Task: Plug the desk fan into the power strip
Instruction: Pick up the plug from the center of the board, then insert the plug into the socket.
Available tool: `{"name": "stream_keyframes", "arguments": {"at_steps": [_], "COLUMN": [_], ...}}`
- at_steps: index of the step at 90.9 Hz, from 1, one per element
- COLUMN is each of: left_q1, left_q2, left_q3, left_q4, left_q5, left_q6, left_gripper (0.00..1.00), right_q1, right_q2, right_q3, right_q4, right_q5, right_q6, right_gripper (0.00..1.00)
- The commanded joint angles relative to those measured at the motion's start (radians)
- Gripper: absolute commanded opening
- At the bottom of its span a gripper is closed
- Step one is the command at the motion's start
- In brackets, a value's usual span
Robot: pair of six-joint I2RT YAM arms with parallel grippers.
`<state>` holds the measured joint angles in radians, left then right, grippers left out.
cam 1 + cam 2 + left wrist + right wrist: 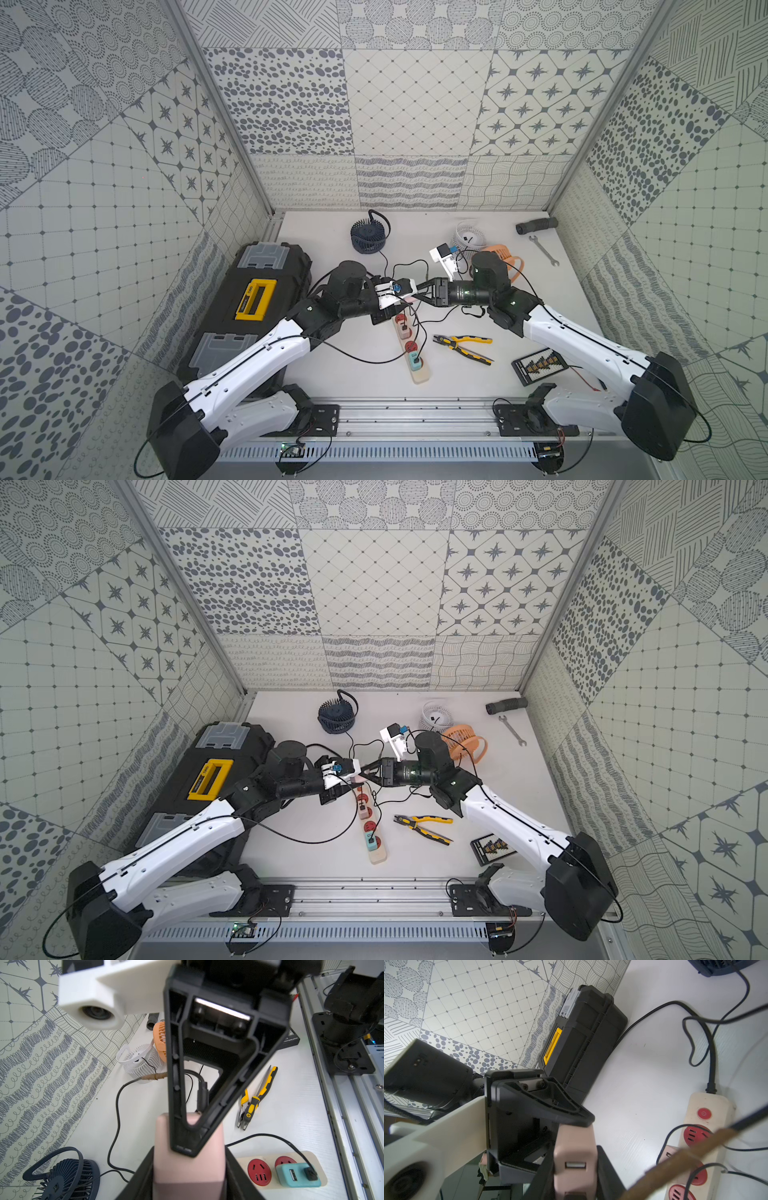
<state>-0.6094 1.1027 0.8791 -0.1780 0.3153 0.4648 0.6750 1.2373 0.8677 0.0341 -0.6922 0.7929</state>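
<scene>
Pink adapter (pixel 187 1169) is held clear of the bench (pixel 365 386) by both hands, left hand (pixel 189 1159) and right hand (pixel 574 1153) each clamped on it. Power strip (pixel 419 376) is laid with its far end directly below, long axis running far to near; both hands are judged equally close.

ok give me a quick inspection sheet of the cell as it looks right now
surface: white table, no spills seen
job's things: power strip flat on the table, teal adapter and plugged pink adapter in its sockets; dark blue fan, white fan and orange fan at the back
clutter: toolbox, pliers, wrench, black handle, bit case
tools: left tool and right tool both clamp a loose pink adapter, held off the table
cables: black cables loop over table and strip
surroundings: patterned walls, metal rail in front
</scene>
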Motion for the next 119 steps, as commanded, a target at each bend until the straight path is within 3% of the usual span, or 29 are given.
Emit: {"name": "stream_keyframes", "arguments": {"at_steps": [1, 7, 14, 29, 45, 52, 65, 81, 94, 119], "left_q1": [-0.003, -0.003, -0.001, 0.036, 0.170, 0.206, 0.229, 0.276, 0.296, 0.311], "left_q2": [-0.004, -0.017, -0.038, -0.111, -0.100, -0.067, 0.010, 0.136, 0.253, 0.377], "left_q3": [0.030, 0.040, 0.037, -0.079, -0.247, -0.322, -0.380, -0.398, -0.401, -0.397], "left_q4": [0.023, 0.021, 0.017, 0.073, 0.178, 0.257, 0.344, 0.412, 0.500, 0.599], "left_q5": [-0.019, -0.052, -0.102, -0.171, -0.082, -0.047, -0.005, 0.048, 0.113, 0.102], "left_q6": [-0.075, -0.158, -0.293, -0.600, -0.962, -1.050, -1.127, -1.150, -1.178, -1.193], "left_gripper": [0.36, 0.58, 0.67, 0.73, 0.71, 0.68, 0.65, 0.58, 0.55, 0.54], "right_q1": [0.005, 0.005, 0.005, 0.006, 0.066, 0.115, 0.203, 0.260, 0.268, 0.289], "right_q2": [-0.006, -0.020, -0.038, -0.062, -0.012, 0.047, 0.165, 0.301, 0.385, 0.531], "right_q3": [0.024, 0.017, 0.009, 0.019, 0.111, 0.194, 0.330, 0.441, 0.490, 0.604], "right_q4": [0.083, 0.074, 0.050, -0.084, -0.253, -0.361, -0.493, -0.564, -0.585, -0.691], "right_q5": [-0.044, -0.025, 0.015, 0.174, 0.395, 0.512, 0.679, 0.777, 0.802, 0.802], "right_q6": [-0.015, -0.026, -0.040, -0.093, -0.159, -0.200, -0.238, -0.247, -0.243, -0.237], "right_gripper": [0.10, 0.09, 0.08, 0.08, 0.07, 0.07, 0.07, 0.07, 0.07, 0.08]}}
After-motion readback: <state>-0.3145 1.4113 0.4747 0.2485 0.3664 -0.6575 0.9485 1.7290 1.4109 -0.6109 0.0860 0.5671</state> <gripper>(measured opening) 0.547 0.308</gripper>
